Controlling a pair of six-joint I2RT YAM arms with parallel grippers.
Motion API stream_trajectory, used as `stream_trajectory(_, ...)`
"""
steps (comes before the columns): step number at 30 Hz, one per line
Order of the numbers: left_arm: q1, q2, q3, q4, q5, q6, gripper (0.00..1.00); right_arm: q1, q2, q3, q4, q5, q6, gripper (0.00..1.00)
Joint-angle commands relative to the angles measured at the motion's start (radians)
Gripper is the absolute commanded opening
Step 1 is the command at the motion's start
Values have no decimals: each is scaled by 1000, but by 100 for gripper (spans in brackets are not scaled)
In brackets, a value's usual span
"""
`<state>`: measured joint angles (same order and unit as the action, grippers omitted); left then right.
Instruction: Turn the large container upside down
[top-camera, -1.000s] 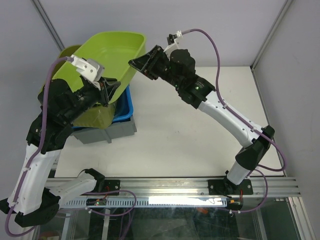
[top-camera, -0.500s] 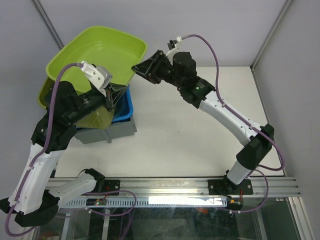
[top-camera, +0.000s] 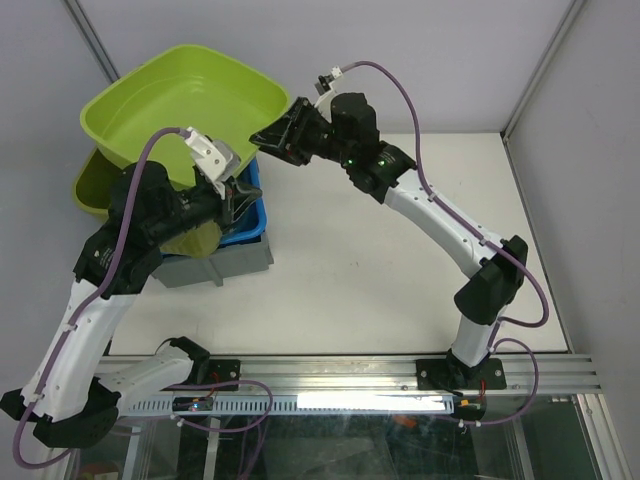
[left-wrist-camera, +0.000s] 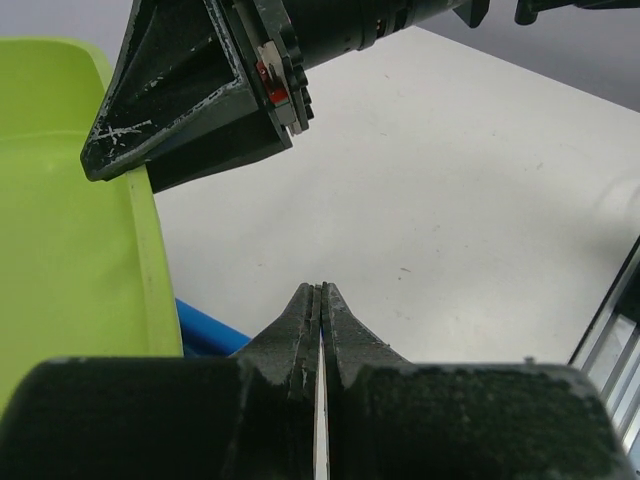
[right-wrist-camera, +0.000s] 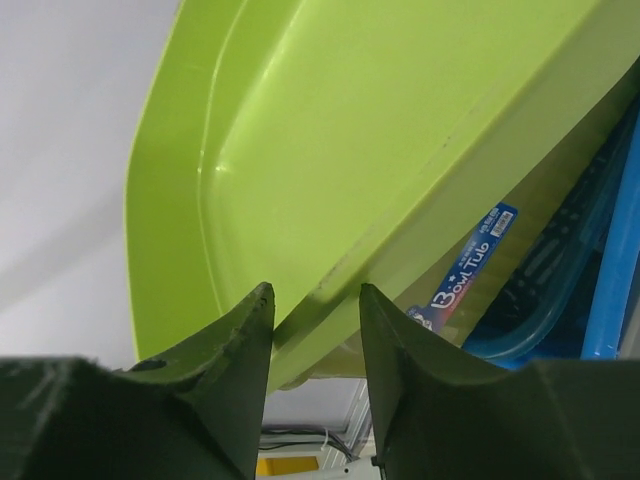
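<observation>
The large lime-green container (top-camera: 180, 100) hangs open side up, slightly tilted, over the back left stack. My right gripper (top-camera: 262, 135) holds its right rim; in the right wrist view the rim (right-wrist-camera: 340, 265) runs between the two fingers of the gripper (right-wrist-camera: 315, 290). My left gripper (top-camera: 238, 190) is shut and empty, just below the container's near edge. In the left wrist view its closed tips (left-wrist-camera: 320, 287) point at the table, with the green wall (left-wrist-camera: 60, 220) to the left and the right gripper (left-wrist-camera: 190, 100) above.
Under the lifted container sit a second green tub (top-camera: 95, 185) with a "Bowl Tub" label (right-wrist-camera: 470, 260), a blue bin (top-camera: 245, 225) and a grey crate (top-camera: 225, 265). White table (top-camera: 400, 270) spreads to the right. Walls stand close behind.
The green container has swung from steeply tilted to nearly level and shifted left. My right gripper followed it left. My left gripper dropped from the container's near rim to beneath it.
</observation>
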<state>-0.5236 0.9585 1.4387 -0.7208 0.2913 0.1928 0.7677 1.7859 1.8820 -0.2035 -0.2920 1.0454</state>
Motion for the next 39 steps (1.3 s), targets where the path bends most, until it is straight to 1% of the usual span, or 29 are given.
stream_trajectory(1,-3,-5,29,20,22,-13,0,8,26,20,-92,-63,-55,38)
stream_trajectory(4,-2,0,70,28,49,-42,0,8,30,6,-88,-70,-60,31)
stream_trajectory(7,-3,-8,123,50,87,-76,0,8,52,16,-84,-100,-65,18)
stream_trajectory(10,-3,-34,161,99,128,-122,0,9,72,22,-74,-122,-67,1)
stream_trajectory(11,-3,-44,168,115,131,-135,0,9,76,23,-71,-126,-68,0)
stream_trajectory(15,-2,-77,207,151,91,-176,0,7,67,10,-69,-118,-82,0)
stream_trajectory(21,-2,-94,231,173,-1,-216,0,-2,-21,-97,-22,-47,-107,0)
stream_trajectory(24,-3,-94,218,174,-16,-223,0,-13,-82,-185,19,-22,-92,0)
stream_trajectory(30,-3,-93,189,184,-21,-230,0,-96,-231,-389,135,-10,-46,0)
stream_trajectory(35,-2,-86,179,185,-28,-230,0,-151,-333,-450,94,30,-89,0)
stream_trajectory(39,-3,-82,166,185,-35,-231,0,-208,-434,-483,10,83,-157,0)
